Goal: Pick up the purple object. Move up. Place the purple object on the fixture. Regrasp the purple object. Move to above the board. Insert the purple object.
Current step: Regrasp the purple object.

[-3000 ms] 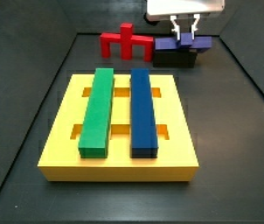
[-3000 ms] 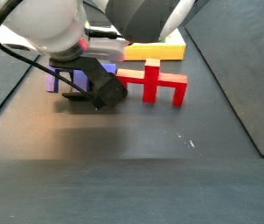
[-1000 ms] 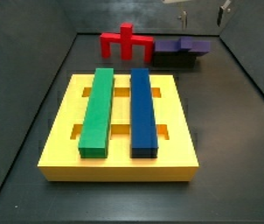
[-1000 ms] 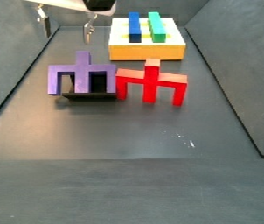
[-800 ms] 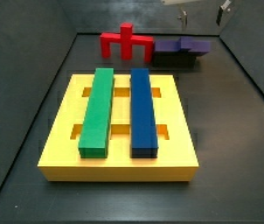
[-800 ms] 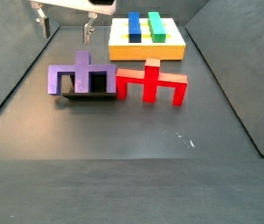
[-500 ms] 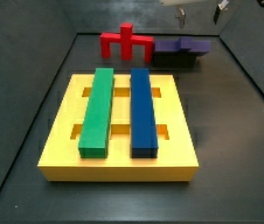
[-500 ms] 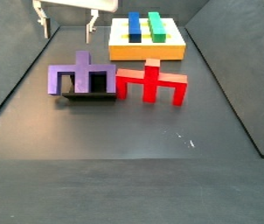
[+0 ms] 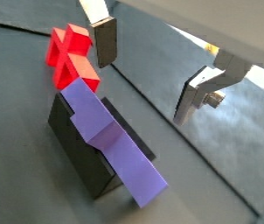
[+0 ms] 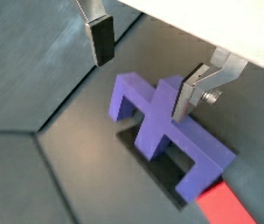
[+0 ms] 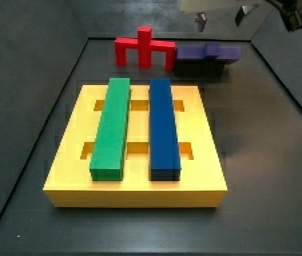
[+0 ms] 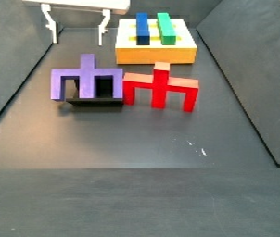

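Purple object (image 12: 88, 81) sits on the fixture (image 12: 95, 101) — placing done. Gripper (image 12: 78, 24) above it, jaws spread, empty — regrasp, board (image 11: 138, 150) insertion remain.

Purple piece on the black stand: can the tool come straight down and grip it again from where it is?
Probably yes. The tool hangs open above the purple piece, which sits on the black stand. Nothing lies between them. The red piece stands close beside it, so one side looks tight.
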You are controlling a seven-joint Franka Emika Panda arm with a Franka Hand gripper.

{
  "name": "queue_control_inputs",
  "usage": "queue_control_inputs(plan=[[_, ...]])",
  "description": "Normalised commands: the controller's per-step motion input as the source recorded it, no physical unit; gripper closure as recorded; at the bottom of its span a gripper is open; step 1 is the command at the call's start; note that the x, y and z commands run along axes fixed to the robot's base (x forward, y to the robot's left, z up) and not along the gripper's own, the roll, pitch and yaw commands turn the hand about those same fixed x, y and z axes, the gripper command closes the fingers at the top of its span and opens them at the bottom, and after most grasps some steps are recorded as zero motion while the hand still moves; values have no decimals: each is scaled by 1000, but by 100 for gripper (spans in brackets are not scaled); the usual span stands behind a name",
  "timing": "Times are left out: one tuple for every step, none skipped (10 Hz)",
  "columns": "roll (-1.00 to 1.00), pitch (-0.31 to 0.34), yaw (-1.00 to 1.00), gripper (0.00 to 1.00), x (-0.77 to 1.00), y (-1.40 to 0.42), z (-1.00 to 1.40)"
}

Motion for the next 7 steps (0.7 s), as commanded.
queue_control_inputs(plan=[[1000, 0, 271, 0, 0, -391, -311], [900, 149, 94, 0, 43, -371, -306], [100, 3, 29, 0, 0, 0, 0], [0, 0, 0, 0, 46, 0, -43], [274, 429, -129, 0, 74, 0, -391], [163, 503, -231, 0, 66, 49, -360], [143, 414, -209, 0, 66, 0, -251]])
